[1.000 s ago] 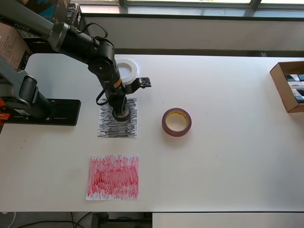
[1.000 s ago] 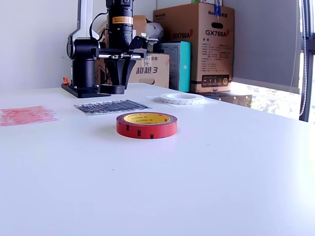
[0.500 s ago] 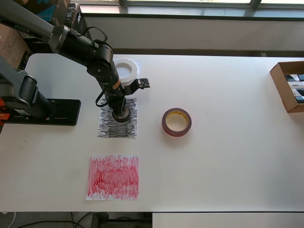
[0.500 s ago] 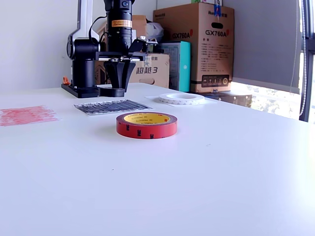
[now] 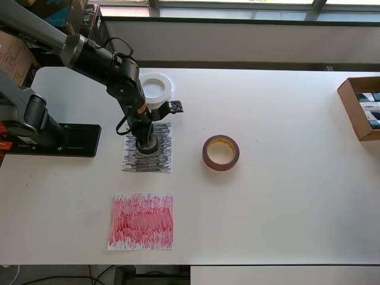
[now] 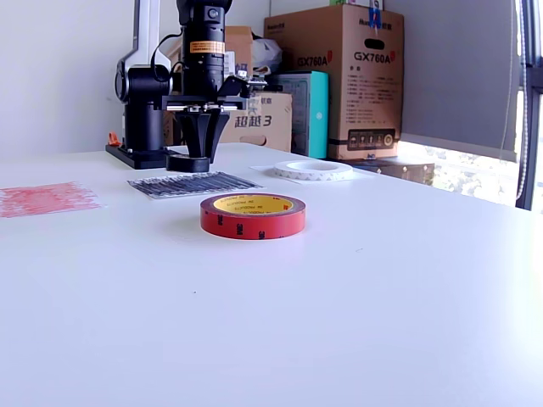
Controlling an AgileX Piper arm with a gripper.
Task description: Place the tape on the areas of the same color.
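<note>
I am holding the small black roll (image 5: 146,144) clamped in the gripper (image 6: 193,158), lowering onto the black-scribbled sheet (image 5: 148,159). White roll (image 5: 156,88) placed; maroon roll (image 5: 220,152), red-scribbled sheet (image 5: 142,221) are waiting.

Table (image 6: 356,280): smooth matt white top, faint sheen. Maroon roll (image 6: 252,214): glossy red plastic-looking band, yellowish core. White roll (image 6: 312,170): matt, pale. Black-scribbled sheet (image 5: 147,160) and red-scribbled sheet (image 5: 141,221): thin paper, flat, inked. My gripper (image 6: 193,157): black, smooth, slightly shiny. Boxes (image 6: 348,80) behind me: plain brown cardboard, printed.
</note>
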